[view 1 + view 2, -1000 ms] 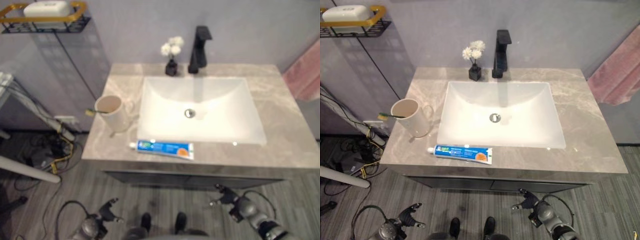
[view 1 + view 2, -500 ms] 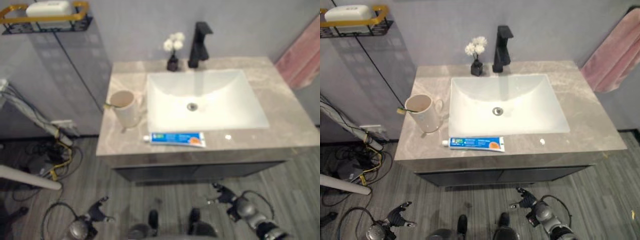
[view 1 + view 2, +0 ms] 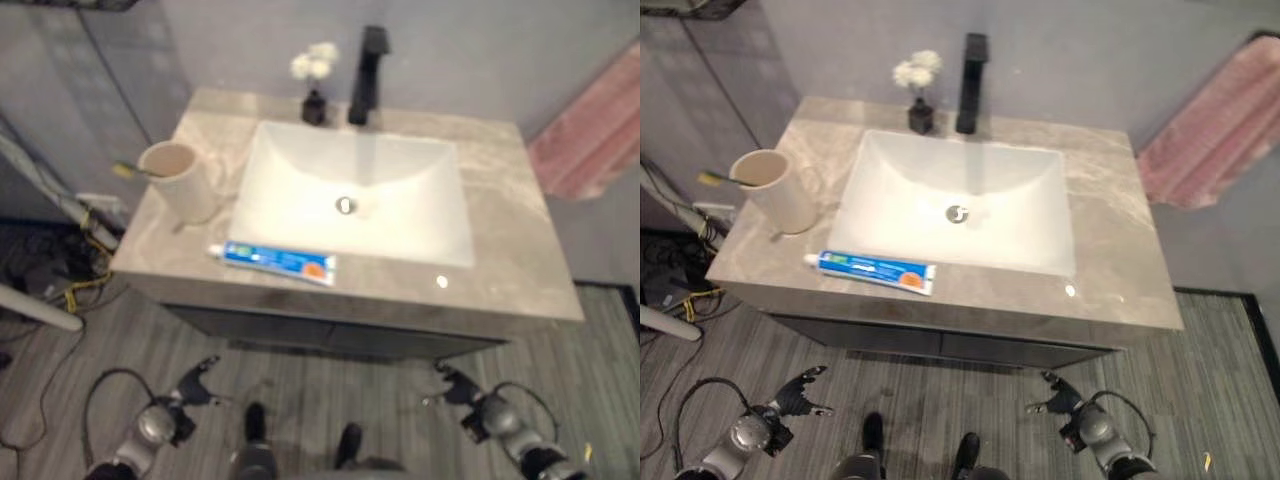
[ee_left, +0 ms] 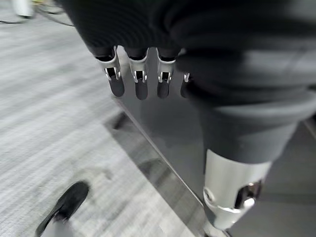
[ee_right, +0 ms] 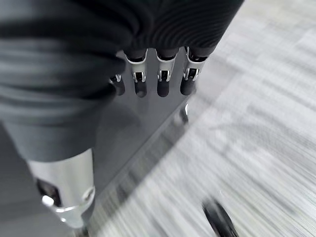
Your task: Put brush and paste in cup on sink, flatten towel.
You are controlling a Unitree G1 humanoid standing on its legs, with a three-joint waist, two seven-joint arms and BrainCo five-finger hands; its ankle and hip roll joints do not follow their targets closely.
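A cream cup (image 3: 182,178) stands on the grey counter (image 3: 505,255) left of the white basin (image 3: 400,175). A toothbrush (image 3: 128,170) leans in the cup, its end sticking out over the left rim. The blue toothpaste tube (image 3: 278,262) lies flat along the counter's front edge. A pink towel (image 3: 590,130) hangs bunched on the wall at the right. My left hand (image 3: 196,381) and right hand (image 3: 451,385) hang low in front of the dark cabinet, both open and empty, with relaxed fingers (image 4: 139,81) and fingers (image 5: 163,79).
A black faucet (image 3: 368,72) and a small dark vase of white flowers (image 3: 314,88) stand behind the basin. Cables (image 3: 70,280) and a white pole (image 3: 35,308) lie on the floor at the left. Grey plank floor runs before the cabinet.
The camera has shifted, so the wall shelf has mostly left the picture and more of the towel shows. Cup, brush and paste have not moved. Both hands stay low.
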